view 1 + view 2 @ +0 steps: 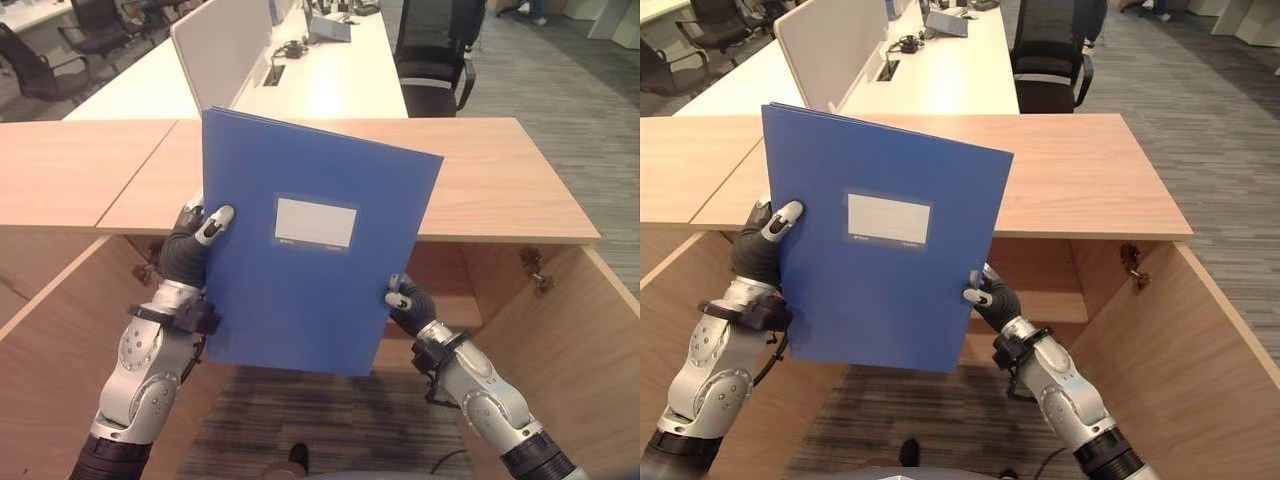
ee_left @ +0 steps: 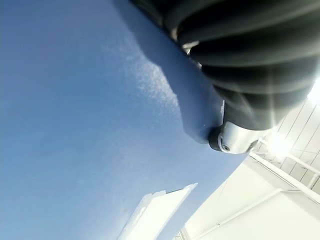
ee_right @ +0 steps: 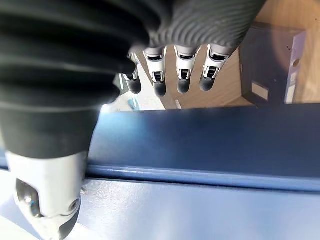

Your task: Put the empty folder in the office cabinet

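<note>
Here, left hand's fingers clamp blue folder (image 1: 305, 250) upright over open wooden cabinet (image 1: 500, 180); office desks (image 1: 330, 80) behind.

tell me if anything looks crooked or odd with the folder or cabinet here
The blue folder is tilted, held upright in the air between the left hand and right hand in front of the open wooden cabinet. Nothing looks damaged or spilled.
</note>
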Robot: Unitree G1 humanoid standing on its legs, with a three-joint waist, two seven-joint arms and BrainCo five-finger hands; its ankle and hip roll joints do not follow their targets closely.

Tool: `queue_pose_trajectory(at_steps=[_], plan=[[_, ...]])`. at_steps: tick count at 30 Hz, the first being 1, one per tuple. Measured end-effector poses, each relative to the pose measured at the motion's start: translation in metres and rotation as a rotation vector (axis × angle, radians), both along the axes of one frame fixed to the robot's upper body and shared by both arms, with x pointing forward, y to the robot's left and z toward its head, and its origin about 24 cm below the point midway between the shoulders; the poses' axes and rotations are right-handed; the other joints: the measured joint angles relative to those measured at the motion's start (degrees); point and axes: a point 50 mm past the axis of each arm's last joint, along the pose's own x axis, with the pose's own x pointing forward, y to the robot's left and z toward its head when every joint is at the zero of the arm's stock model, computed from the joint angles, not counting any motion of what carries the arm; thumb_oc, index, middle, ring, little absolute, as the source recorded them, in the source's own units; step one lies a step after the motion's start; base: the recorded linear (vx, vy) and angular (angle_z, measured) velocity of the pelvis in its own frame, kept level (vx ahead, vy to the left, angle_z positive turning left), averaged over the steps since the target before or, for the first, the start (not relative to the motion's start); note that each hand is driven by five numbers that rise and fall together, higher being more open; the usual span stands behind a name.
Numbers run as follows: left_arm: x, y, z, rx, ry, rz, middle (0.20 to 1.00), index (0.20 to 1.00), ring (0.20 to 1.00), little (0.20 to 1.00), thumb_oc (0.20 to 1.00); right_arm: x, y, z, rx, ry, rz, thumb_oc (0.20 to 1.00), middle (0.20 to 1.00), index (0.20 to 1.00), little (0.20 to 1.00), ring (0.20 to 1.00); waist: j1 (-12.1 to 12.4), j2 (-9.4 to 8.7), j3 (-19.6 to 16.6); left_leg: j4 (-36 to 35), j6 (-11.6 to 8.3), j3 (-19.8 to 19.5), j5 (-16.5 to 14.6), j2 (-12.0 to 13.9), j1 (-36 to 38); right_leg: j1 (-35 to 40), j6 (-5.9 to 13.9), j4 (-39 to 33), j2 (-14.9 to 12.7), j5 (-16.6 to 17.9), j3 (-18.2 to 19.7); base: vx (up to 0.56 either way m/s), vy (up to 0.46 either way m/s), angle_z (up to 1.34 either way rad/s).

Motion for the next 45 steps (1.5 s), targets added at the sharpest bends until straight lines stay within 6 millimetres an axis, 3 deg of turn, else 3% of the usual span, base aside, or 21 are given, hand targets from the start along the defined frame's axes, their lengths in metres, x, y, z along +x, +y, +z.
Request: queue_pose_trajectory(at_steps=[7, 17, 28, 37, 45], plan=[[0.003, 0.000, -0.007, -0.023, 0.058, -0.021, 0.200, 0.200, 0.200, 0.200, 0.200, -0.002, 0.001, -0.002, 0.016, 0.023, 0.018, 1.000, 1.000, 1.000, 1.000, 1.000, 0.00, -0.04, 0.13, -0.01, 0.00, -0.01, 0.00, -0.01, -0.02, 0.00, 0.00, 0.00, 0.00, 0.00, 0.00, 0.00, 0.000, 0.00], [0.009, -0.005, 0.001, 0.196, 0.091, -0.167, 0.200, 0.200, 0.200, 0.200, 0.200, -0.005, -0.011, -0.010, -0.280, 0.046, 0.217, 1.000, 1.000, 1.000, 1.000, 1.000, 0.06, -0.36, 0.29, 0.00, 0.00, -0.04, 0.00, -0.01, -0.02, 0.01, 0.00, 0.00, 0.02, 0.01, -0.05, 0.00, 0.000, 0.00], [0.007, -0.004, 0.004, 0.230, 0.081, -0.214, 0.200, 0.200, 0.200, 0.200, 0.200, -0.005, -0.014, -0.009, -0.342, 0.011, 0.257, 1.000, 1.000, 1.000, 1.000, 1.000, 0.00, -1.19, 0.90, -0.01, -0.01, -0.02, -0.01, -0.01, -0.01, -0.02, 0.00, 0.00, -0.09, 0.00, -0.03, 0.00, 0.000, 0.00], [0.007, -0.005, 0.001, 0.119, 0.050, -0.164, 0.200, 0.200, 0.200, 0.200, 0.200, 0.004, -0.011, 0.002, -0.250, -0.035, 0.153, 1.000, 1.000, 1.000, 1.000, 1.000, -0.01, -1.18, 0.93, 0.09, 0.00, 0.03, -0.01, -0.01, 0.05, -0.03, 0.00, 0.00, -0.08, 0.01, 0.02, 0.00, 0.000, 0.00], [0.005, -0.011, -0.017, -0.060, 0.089, -0.057, 0.200, 0.200, 0.200, 0.200, 0.200, 0.012, -0.007, 0.011, -0.081, -0.070, -0.041, 1.000, 1.000, 1.000, 1.000, 1.000, -0.11, -1.14, 0.96, 0.50, 0.02, 0.11, -0.01, -0.03, 0.09, -0.35, -0.03, 0.01, -0.05, 0.03, 0.10, 0.00, 0.000, 0.00]])
